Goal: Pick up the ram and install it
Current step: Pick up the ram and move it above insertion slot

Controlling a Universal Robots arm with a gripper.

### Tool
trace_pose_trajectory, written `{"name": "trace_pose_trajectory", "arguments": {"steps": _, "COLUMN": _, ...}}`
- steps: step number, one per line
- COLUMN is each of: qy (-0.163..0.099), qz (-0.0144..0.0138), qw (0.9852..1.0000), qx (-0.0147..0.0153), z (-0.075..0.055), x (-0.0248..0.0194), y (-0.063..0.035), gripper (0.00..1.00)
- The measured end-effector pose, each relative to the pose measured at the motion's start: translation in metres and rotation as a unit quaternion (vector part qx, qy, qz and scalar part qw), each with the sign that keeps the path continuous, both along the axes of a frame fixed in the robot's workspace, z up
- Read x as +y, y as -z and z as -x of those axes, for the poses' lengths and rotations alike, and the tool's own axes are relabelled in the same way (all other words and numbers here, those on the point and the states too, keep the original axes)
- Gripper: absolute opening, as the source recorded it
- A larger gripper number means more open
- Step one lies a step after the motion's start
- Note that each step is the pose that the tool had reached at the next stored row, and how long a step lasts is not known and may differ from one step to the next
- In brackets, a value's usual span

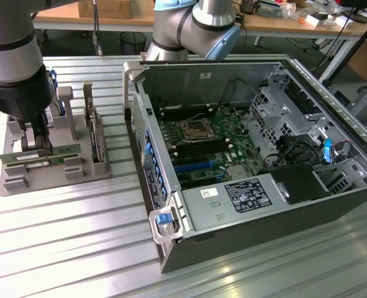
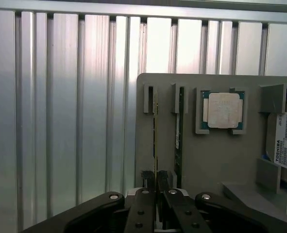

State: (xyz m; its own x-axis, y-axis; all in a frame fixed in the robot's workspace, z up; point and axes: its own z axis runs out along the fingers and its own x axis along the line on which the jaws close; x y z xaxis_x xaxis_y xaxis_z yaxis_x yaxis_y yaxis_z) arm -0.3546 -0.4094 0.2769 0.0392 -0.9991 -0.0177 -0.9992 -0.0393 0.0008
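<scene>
pincer (image 2: 155, 182) pinching ram (image 2: 155, 141) by flat faces, stick upright above grey holder (image 2: 216, 160) slots on tabletop (image 1: 77, 248), second stick (image 2: 178, 141) just beside. imo keep grip centred, lift dead straight, no twist, else snags slot.

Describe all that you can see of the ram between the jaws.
The ram is a long, thin green board, seen edge-on in the wrist view. It is held upright above the grey tray, with its far end above a slotted post. The black jaws are shut on about its middle, one on each face. A second stick with a white label stands parallel beside it, apart.
</scene>
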Motion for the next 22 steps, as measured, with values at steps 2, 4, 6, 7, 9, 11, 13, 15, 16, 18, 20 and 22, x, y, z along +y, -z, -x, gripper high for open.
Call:
{"name": "trace_pose_trajectory", "arguments": {"steps": 2, "qy": 0.0, "qz": -0.0001, "qw": 1.0, "qx": 0.0, "z": -0.0001, "x": 0.0, "y": -0.0007, "gripper": 0.13}}
{"name": "trace_pose_trajectory", "arguments": {"steps": 4, "qy": 0.0, "qz": -0.0002, "qw": 1.0, "qx": 0.0, "z": -0.0001, "x": 0.0, "y": -0.0013, "gripper": 0.13}}
{"name": "trace_pose_trajectory", "arguments": {"steps": 6, "qy": 0.0, "qz": -0.0003, "qw": 1.0, "qx": 0.0, "z": -0.0001, "x": 0.0, "y": -0.0021, "gripper": 0.13}}
{"name": "trace_pose_trajectory", "arguments": {"steps": 7, "qy": 0.0, "qz": -0.0003, "qw": 1.0, "qx": 0.0, "z": -0.0002, "x": 0.0, "y": -0.0026, "gripper": 0.13}}
{"name": "trace_pose_trajectory", "arguments": {"steps": 9, "qy": 0.0, "qz": -0.0004, "qw": 1.0, "qx": -0.0001, "z": -0.0005, "x": 0.0, "y": -0.0037, "gripper": 0.13}}
{"name": "trace_pose_trajectory", "arguments": {"steps": 11, "qy": 0.0, "qz": -0.0004, "qw": 1.0, "qx": 0.0001, "z": -0.0007, "x": 0.0, "y": -0.0047, "gripper": 0.13}}
{"name": "trace_pose_trajectory", "arguments": {"steps": 13, "qy": 0.0, "qz": -0.0005, "qw": 1.0, "qx": 0.0, "z": -0.0008, "x": 0.0, "y": -0.0053, "gripper": 0.13}}
{"name": "trace_pose_trajectory", "arguments": {"steps": 15, "qy": 0.0, "qz": -0.0005, "qw": 1.0, "qx": 0.0, "z": -0.0009, "x": 0.0, "y": -0.0059, "gripper": 0.13}}
{"name": "trace_pose_trajectory", "arguments": {"steps": 16, "qy": 0.0, "qz": -0.0005, "qw": 1.0, "qx": 0.0, "z": -0.0009, "x": 0.0, "y": -0.006, "gripper": 0.13}}
{"name": "trace_pose_trajectory", "arguments": {"steps": 18, "qy": 0.0, "qz": -0.0005, "qw": 1.0, "qx": 0.0, "z": -0.0009, "x": 0.0, "y": -0.0063, "gripper": 0.13}}
{"name": "trace_pose_trajectory", "arguments": {"steps": 20, "qy": 0.0, "qz": -0.0006, "qw": 1.0, "qx": 0.0, "z": -0.001, "x": 0.0, "y": -0.0067, "gripper": 0.13}}
{"name": "trace_pose_trajectory", "arguments": {"steps": 22, "qy": 0.0, "qz": -0.0006, "qw": 1.0, "qx": 0.0, "z": -0.001, "x": 0.0, "y": -0.007, "gripper": 0.13}}
